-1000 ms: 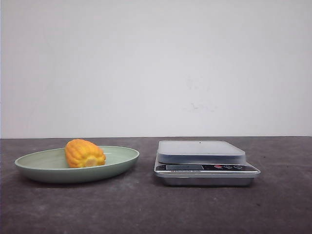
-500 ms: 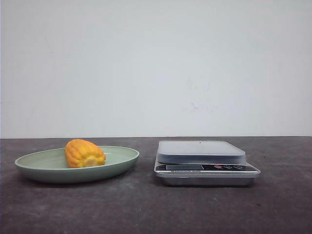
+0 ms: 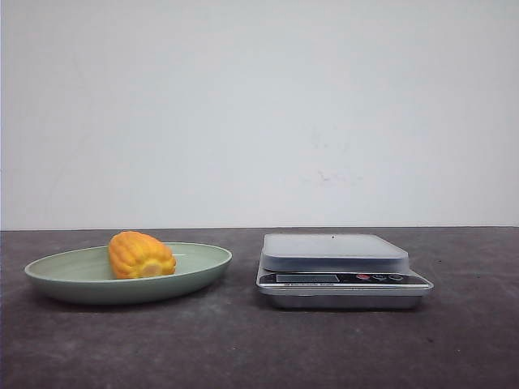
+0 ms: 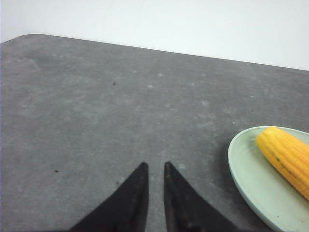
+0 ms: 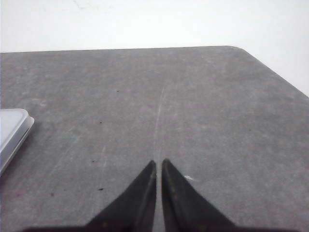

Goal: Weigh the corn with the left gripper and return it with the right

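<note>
On the dark table [image 3: 243, 348], in the front view, the corn [image 3: 141, 255] lay on its side in the green plate [image 3: 195, 271], left of the scale [image 3: 340, 271], with its paler cut end turned toward the camera. The plate and the scale stood near each other but apart, and the scale's tray carried nothing. No arm showed in this view.

In the left wrist view, the left gripper [image 4: 155, 169] hung over bare table beside the plate [image 4: 244, 169]; its black fingers [image 4: 137, 193] were almost together, with only a thin gap, and held nothing. The corn [image 4: 285, 157] lay inside the plate.

In the right wrist view, the right gripper [image 5: 158, 164] was closed to a narrow slit, also empty, with a corner of the scale [image 5: 12, 128] off to one side.
</note>
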